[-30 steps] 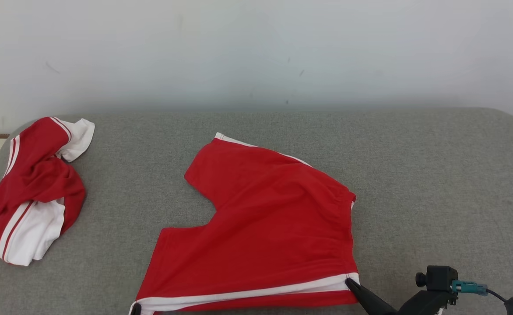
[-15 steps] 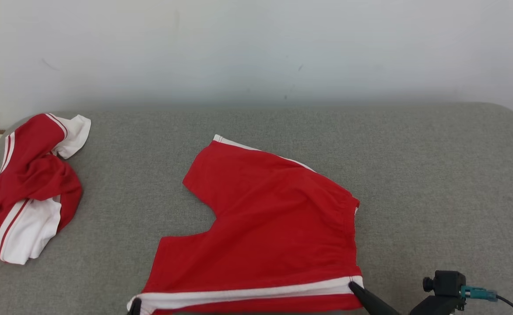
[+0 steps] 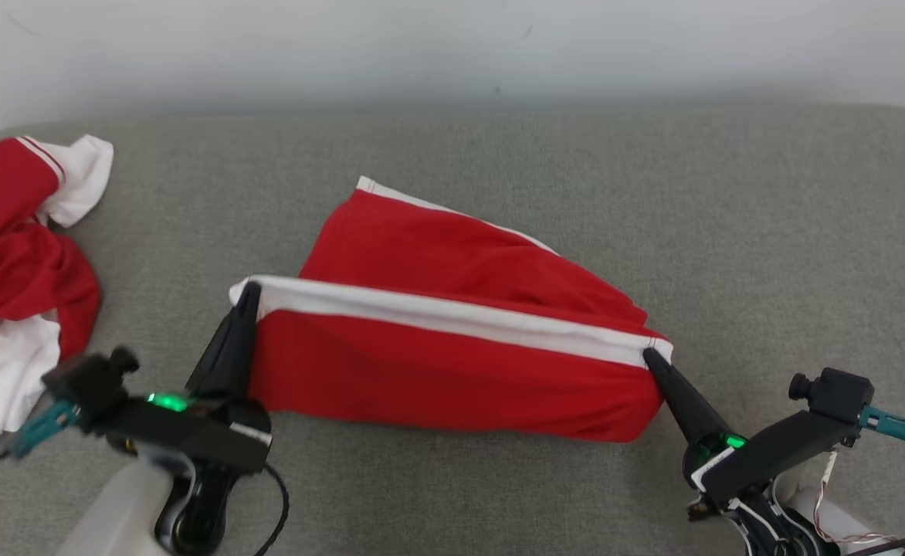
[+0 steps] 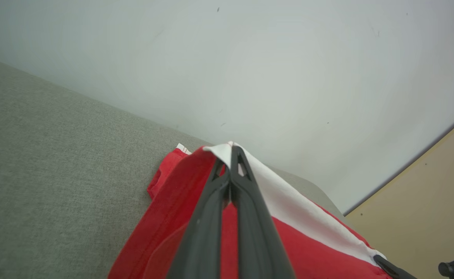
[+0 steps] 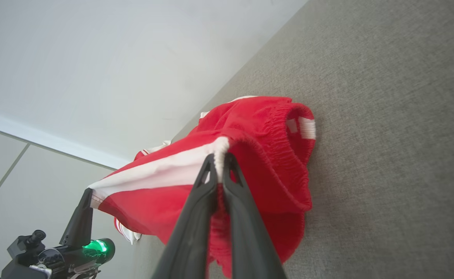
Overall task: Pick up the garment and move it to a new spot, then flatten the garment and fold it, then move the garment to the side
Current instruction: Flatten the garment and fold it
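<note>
The garment [image 3: 452, 363] is a pair of red shorts with a white side stripe, its near edge lifted off the grey surface while the far leg [image 3: 421, 239] still rests on it. My left gripper [image 3: 248, 289] is shut on the hem corner of the stripe, and my right gripper [image 3: 648, 354] is shut on the waistband corner. The left wrist view has the closed fingers pinching white cloth [image 4: 231, 147]. In the right wrist view the fingertips clamp the elastic waistband [image 5: 221, 155], with the left gripper [image 5: 89, 192] at the other end.
A second red and white garment [image 3: 12, 270] lies crumpled at the far left of the grey padded surface [image 3: 769, 232]. A pale wall [image 3: 452, 46] runs along the back edge.
Both grippers have lifted the near striped edge of the shorts up and away from me, folding it over. The head camera has tilted down, so the whole scene sits higher and both arms show.
</note>
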You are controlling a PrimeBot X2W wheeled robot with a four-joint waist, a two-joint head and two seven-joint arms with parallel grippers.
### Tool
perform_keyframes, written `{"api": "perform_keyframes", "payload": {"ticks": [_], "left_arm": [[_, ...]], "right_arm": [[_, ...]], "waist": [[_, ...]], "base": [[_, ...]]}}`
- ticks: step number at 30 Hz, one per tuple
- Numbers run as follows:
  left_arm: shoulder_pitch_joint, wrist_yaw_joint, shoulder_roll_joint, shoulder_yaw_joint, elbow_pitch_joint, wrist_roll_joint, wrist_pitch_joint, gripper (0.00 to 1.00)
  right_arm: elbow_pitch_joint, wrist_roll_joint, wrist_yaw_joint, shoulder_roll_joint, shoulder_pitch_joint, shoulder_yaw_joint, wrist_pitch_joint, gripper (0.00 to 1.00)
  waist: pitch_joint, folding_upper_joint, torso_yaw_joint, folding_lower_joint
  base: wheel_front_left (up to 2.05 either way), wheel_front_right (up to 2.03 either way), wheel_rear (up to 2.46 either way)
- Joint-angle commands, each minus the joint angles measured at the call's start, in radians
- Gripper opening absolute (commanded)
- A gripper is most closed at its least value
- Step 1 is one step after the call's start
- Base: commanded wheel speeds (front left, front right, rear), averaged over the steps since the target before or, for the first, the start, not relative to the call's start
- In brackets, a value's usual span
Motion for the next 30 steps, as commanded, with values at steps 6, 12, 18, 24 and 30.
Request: {"api": "perform_keyframes", "payload": {"ticks": [6,12,18,24,30], "left_arm": [[-0.224,0.000,0.011,-0.117,0.160,-0.013,-0.003,0.00],[-0.393,0.000,0.020,-0.182,0.281,0.010,-0.003,0.00],[-0.540,0.000,0.031,-0.244,0.399,0.023,-0.003,0.00],[-0.604,0.000,0.040,-0.259,0.456,0.036,-0.003,0.00],[-0.645,0.000,0.050,-0.251,0.514,0.055,-0.003,0.00]], "right_arm": [[0.051,-0.067,0.000,0.080,-0.043,-0.096,-0.006,0.00],[0.071,-0.160,0.000,0.176,-0.084,-0.179,-0.004,0.00],[0.088,-0.238,0.000,0.254,-0.122,-0.223,-0.005,0.00],[0.094,-0.279,0.000,0.308,-0.143,-0.252,-0.005,0.00],[0.095,-0.335,0.000,0.365,-0.156,-0.280,-0.005,0.00]], "waist": [[0.120,-0.0002,-0.048,-0.0002],[0.196,-0.0002,-0.092,-0.0002],[0.263,-0.0002,-0.131,-0.0002],[0.293,-0.0002,-0.164,-0.0002],[0.311,-0.0002,-0.198,-0.0002]], "base": [[0.00,0.00,0.00],[0.00,0.00,0.00],[0.00,0.00,0.00],[0.00,0.00,0.00],[0.00,0.00,0.00]]}}
